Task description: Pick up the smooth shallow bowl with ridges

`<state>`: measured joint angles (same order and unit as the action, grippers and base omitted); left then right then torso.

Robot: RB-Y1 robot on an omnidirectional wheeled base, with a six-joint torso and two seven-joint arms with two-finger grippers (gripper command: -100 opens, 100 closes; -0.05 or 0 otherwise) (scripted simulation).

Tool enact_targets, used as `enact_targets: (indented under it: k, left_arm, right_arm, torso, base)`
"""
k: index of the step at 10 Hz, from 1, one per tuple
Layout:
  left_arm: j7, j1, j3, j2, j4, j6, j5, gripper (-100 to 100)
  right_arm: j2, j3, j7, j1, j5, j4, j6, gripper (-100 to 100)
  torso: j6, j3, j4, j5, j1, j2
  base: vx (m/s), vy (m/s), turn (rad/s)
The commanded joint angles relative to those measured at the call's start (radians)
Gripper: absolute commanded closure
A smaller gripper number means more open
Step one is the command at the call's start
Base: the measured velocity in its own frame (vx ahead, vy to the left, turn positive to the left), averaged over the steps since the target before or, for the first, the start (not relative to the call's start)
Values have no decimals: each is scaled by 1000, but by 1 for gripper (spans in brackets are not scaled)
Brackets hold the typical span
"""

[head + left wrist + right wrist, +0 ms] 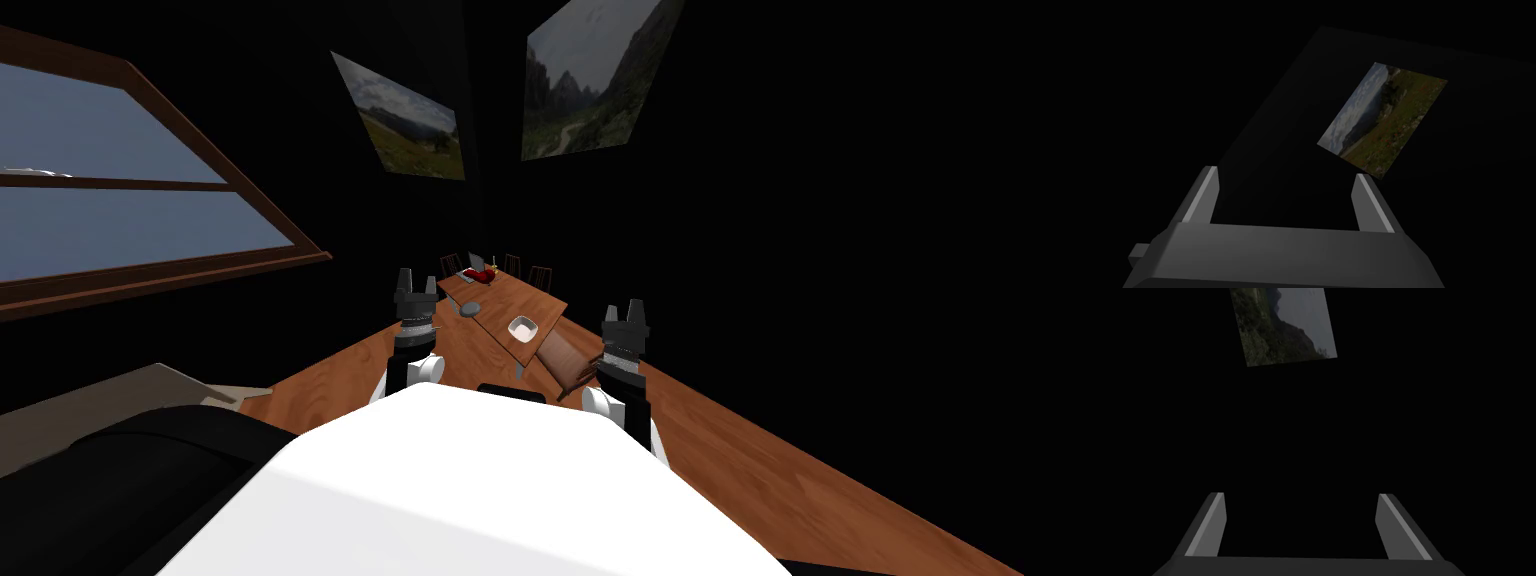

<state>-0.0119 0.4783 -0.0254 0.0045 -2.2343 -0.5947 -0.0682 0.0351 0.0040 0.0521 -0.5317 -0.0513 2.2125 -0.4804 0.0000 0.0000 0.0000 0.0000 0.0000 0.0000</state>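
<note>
Left tool (416, 277): fingers spread wide, nothing held. Right tool (623, 308): likewise open and empty. Both are raised ahead of you and point at the dark wall, well apart from the work.

The white bowl (522, 327) sits on the wooden surface (505, 295), ahead and between the two tools. A small grey item (468, 311) lies near it, and a brown chair (566, 362) stands at the nearer edge.

Step in hand, as judged: the approach. Bring your base closer, skirt the chair, then lower one tool so that one finger drops inside the rim.
</note>
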Motion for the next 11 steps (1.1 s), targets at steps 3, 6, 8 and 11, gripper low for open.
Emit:
enact_targets:
  k: [3, 6, 8, 11]
  left_arm:
    - [0, 0, 0, 0, 0, 0, 0, 0]
    - [0, 0, 0, 0, 0, 0, 0, 0]
    - [0, 0, 0, 0, 0, 0, 0, 0]
    - [0, 0, 0, 0, 0, 0, 0, 0]
  right_arm:
    - [-68, 19, 4, 27, 49, -41, 60, -100]
    - [-120, 45, 11, 61, 116, -102, 135, -100]
    - [-149, 68, 18, 90, 173, -157, 190, -100]
    - [-173, 94, 28, 123, 238, -227, 263, -100]
  torso:
    - [0, 0, 0, 1, 3, 0]
    - [0, 0, 0, 1, 6, 0]
    - [0, 0, 0, 1, 5, 0]
    - [0, 0, 0, 1, 5, 0]
  base:
    - [-10, 53, 82]
    - [-10, 86, 124]
    - [5, 87, 141]
    - [2, 77, 113]
